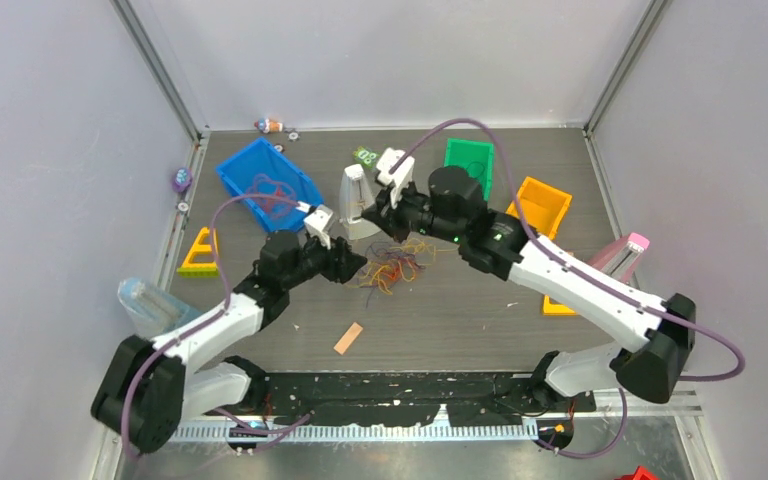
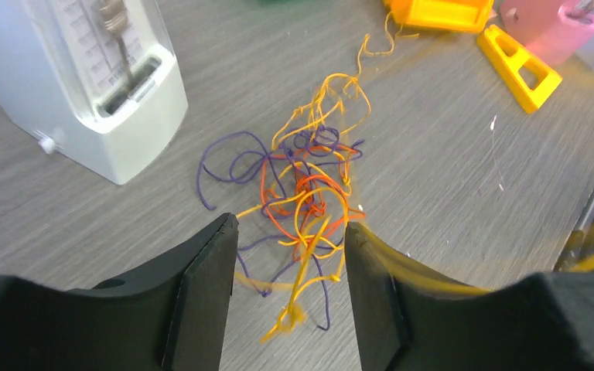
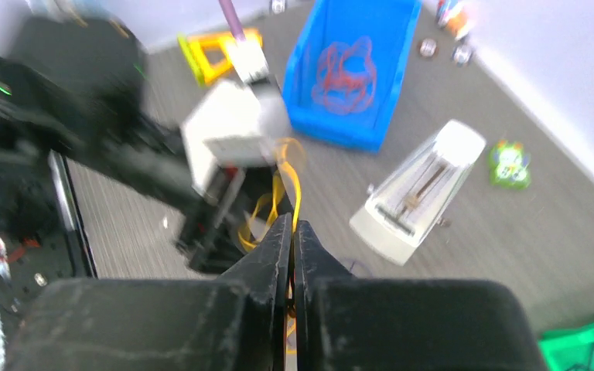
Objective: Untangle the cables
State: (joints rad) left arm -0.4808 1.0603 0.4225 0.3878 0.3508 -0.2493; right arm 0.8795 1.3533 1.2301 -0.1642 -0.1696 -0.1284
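Cables (image 1: 392, 265), thin strands of orange, yellow, red and purple, lay in a loose knot on the grey wood-grain table (image 1: 440, 320), right between the two arms. Far left, a blue plastic bin (image 1: 243, 165) held a red coil of thin wire (image 1: 272, 192), well apart from the knot.

Next along, the left gripper (image 2: 290, 290) sat low at the near edge of the heap. Its black fingers (image 2: 205, 294) were about half open, with orange and yellow strands lying in the gap. Nothing was pinched there, though a blurred yellow line ran across the right-hand finger and off the frame. From the top camera its fingertips were lost under the wrist.

A white pyramid-shaped metronome (image 1: 358, 200) lay on its back just behind the heap, not touching it.

Over to the right gripper (image 3: 292, 228): jaws pressed together on a yellow strand (image 3: 288, 182) that looped away from the tips. That wrist view was badly blurred, and where the strand met the heap couldn't be made out. Overhead, this claw was tucked beneath its own camera housing, above the far edge of the knot.

Further right, a green plastic bin (image 1: 470, 160) and an orange plastic bin (image 1: 542, 205) stood well clear, the orange one partly covered by the arm.
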